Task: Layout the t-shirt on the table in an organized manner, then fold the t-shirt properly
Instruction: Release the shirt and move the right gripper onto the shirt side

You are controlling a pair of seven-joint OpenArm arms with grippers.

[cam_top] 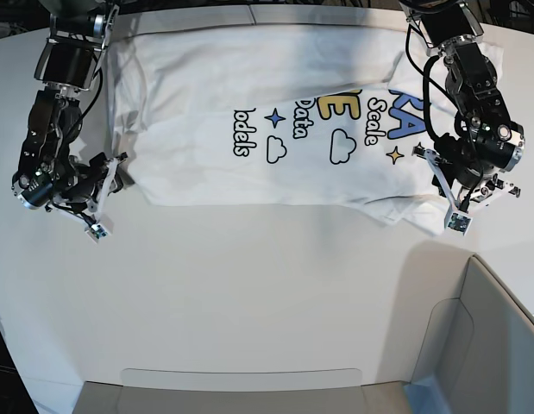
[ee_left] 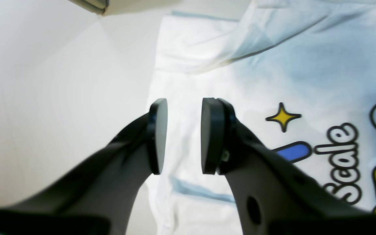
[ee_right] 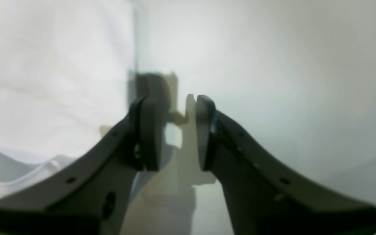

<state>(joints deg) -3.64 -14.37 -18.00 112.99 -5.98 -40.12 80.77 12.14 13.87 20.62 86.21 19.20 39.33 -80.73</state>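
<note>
Two robot arms were over one white t-shirt (cam_top: 249,112) spread print-side up across the far half of the white tabletop (cam_top: 267,293), each arm at a short edge of the garment.

The left tool (ee_left: 181,137) hung with its two round pads apart and nothing between them. Directly beneath and ahead of it lay the shirt's side edge; to its right ran the print, with a yellow star (ee_left: 283,116) and black-outlined lettering (ee_left: 341,163) nearest, and beyond the pads a sleeve (ee_left: 188,45) lay folded over the body of the shirt.

The right tool (ee_right: 178,130) was likewise spread and empty, moving low over bare tabletop, its shadow just ahead of the pads, with the shirt's other edge just to its left.

Judged from how things lay, the laying-out looked largely done: the shirt sat flat and roughly square to the table, though cloth was still rumpled near both tools, at the sleeve end and along the opposite edge. The far part of the body already lay folded over part of the print, but more folding remained, and neither tool had hold of the fabric.

Counted: one t-shirt, one tabletop, two tools. Grey panels (cam_top: 482,345) stood at the near side, well apart from both.
</note>
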